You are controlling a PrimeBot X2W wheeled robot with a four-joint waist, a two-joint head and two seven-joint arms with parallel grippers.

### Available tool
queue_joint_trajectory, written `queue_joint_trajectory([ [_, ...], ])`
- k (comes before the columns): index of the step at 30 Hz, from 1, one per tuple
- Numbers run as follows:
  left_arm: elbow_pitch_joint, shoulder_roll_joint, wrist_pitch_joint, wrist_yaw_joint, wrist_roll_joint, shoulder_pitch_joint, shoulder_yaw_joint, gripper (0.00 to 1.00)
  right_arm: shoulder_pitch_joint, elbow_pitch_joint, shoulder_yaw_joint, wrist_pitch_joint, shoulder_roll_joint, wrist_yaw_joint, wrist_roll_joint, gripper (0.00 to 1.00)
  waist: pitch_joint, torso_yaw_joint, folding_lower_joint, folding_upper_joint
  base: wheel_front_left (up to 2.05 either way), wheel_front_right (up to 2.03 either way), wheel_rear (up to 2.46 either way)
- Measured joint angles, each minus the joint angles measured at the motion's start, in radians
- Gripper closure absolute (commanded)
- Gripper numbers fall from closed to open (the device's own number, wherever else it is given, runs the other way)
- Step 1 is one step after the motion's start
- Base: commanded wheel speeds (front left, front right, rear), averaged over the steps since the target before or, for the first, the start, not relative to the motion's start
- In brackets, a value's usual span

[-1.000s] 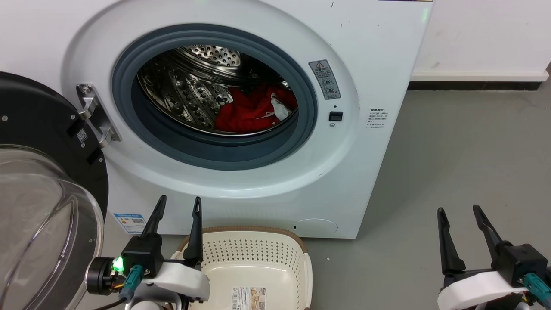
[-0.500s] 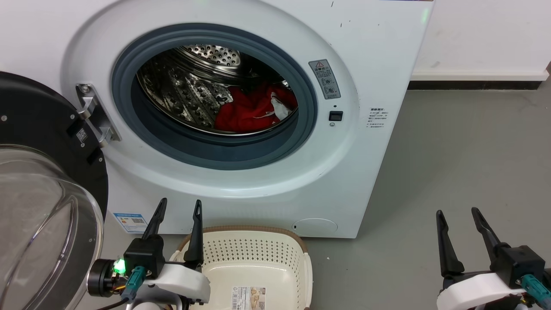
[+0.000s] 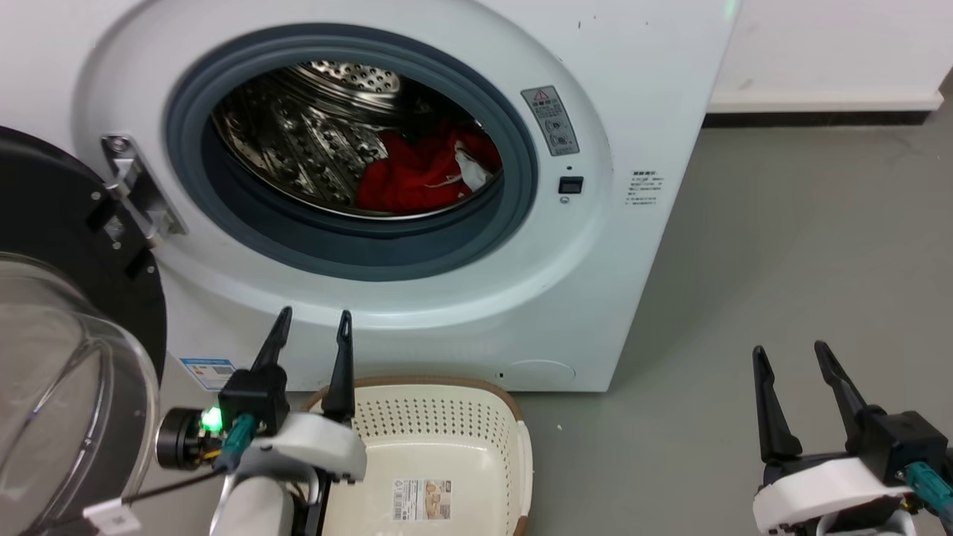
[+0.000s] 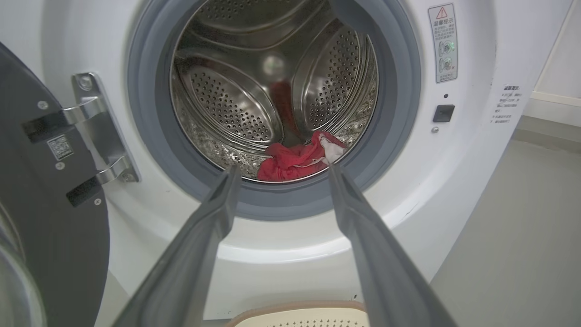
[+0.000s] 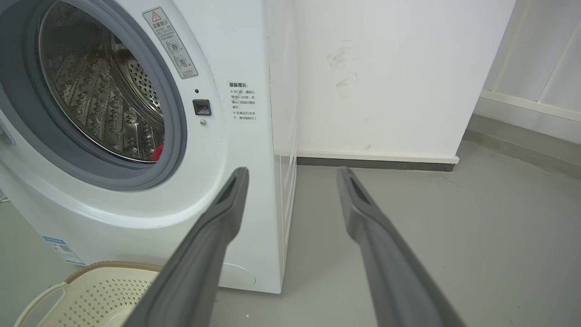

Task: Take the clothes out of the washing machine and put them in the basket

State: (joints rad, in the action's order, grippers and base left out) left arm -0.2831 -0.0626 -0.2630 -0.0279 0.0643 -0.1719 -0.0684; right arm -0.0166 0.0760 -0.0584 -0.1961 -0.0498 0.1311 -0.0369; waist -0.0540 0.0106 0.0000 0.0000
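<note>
Nearest the robot, the left end effector (image 3: 313, 318) hangs over the left rim of the basket (image 3: 428, 384). Its two fingers are parted and it holds nothing. The right end effector (image 3: 788, 348) is likewise spread and empty, above bare floor (image 3: 782, 223) well to the right of the washing machine (image 3: 610, 260).

The basket is empty and sits just in front of the machine's base, below the porthole. A low sweep of the left arm could catch its rim or handle and push it out from under the drop line.

To the left the open door (image 3: 45, 216) and its hinge (image 3: 134, 186) stand close, so the left arm has little room on that side. The right side is open floor.

Further in, the grey rubber ring (image 3: 357, 257) forms a raised lip. Fingers entering too low would probably jam against it.

The clothes (image 3: 402, 182) lie low and to the right inside the drum (image 3: 298, 141), behind that lip. In the left wrist view they sit between the two fingers, so the line of approach looks fair.

- A shallow pinch might take only the white part or the trim, and the cloth could slip off.
- On the way out, the cloth may drag on the ring and fall to the floor short of the basket.
</note>
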Motion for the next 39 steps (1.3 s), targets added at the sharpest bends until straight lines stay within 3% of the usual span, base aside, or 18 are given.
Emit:
queue_joint_trajectory([
  [9,-0.141,-0.04,0.016,-0.016,0.002,-0.222,0.011,0.0,0.056,-0.03,0.008,-0.006,0.0,0.0,-0.002,0.0,-0.092,0.056,0.0001,0.0,0.0,0.0,0.0],
  [26,-0.338,-0.245,0.218,-0.078,0.011,-0.688,0.018,0.0,0.184,-0.01,0.052,-0.06,-0.001,0.0,-0.109,0.0,-0.379,0.216,0.0002,0.0,0.0,0.0,0.0],
  [39,-0.42,-0.399,0.43,-0.095,0.021,-1.006,0.006,0.0,0.273,-0.004,0.1,-0.067,-0.002,0.0,-0.217,0.0,-0.582,0.349,0.0002,0.0,0.0,0.0,0.0],
])
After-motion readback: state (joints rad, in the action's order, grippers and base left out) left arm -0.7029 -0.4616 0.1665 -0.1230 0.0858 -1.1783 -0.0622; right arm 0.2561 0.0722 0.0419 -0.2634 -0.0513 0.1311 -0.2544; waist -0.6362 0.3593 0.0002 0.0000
